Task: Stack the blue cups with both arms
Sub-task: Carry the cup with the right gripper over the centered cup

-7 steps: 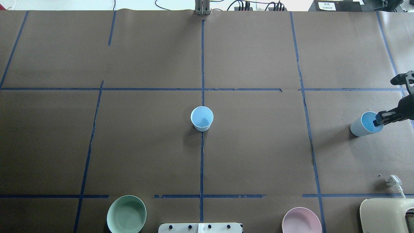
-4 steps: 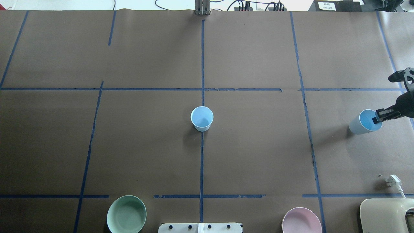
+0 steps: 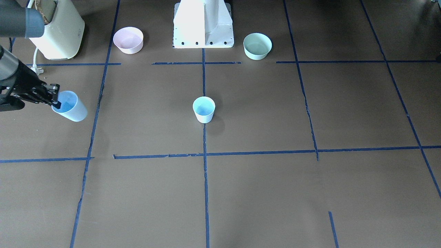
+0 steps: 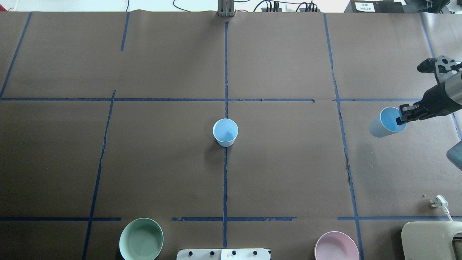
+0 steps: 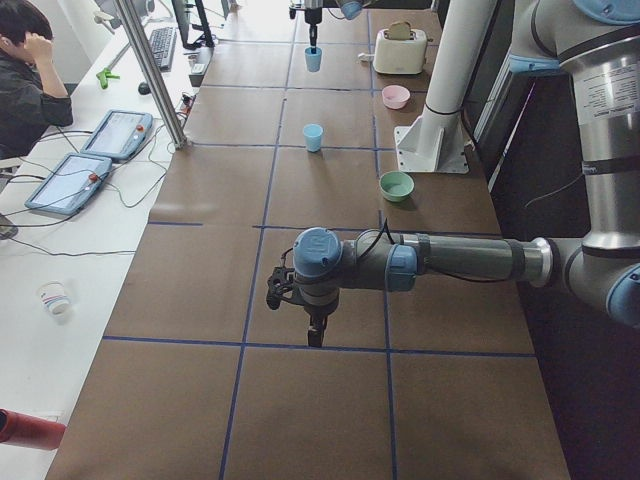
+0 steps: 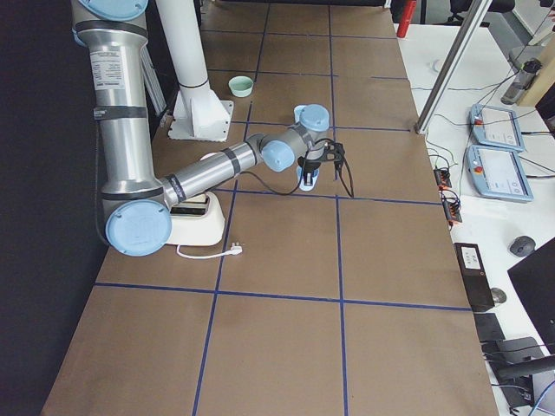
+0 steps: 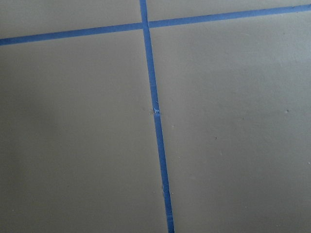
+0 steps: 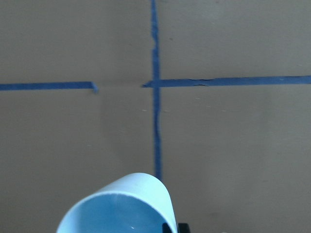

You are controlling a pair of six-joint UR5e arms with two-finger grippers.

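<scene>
R gripper (image 4: 400, 118) pinches rim of tilted pale-blue tapered plastic cup (image 4: 380, 126), far R of table (image 4: 288, 162), prob. off the surface. 2nd pale-blue plastic cup (image 4: 225, 132) upright at centre, untouched. L gripper (image 5: 315, 335) well apart; jaws: can't tell. Carry and stack not yet done.

One small pale sky-blue tapered plastic tumbler (image 4: 225, 132) is standing upright, mouth up, on the blue tape line (image 4: 226, 65) at the table's (image 4: 162, 162) middle. The second pale blue tumbler (image 4: 386, 122) is being held just off the table near its right end, with the black right gripper (image 4: 401, 118) pinching its rim.
</scene>
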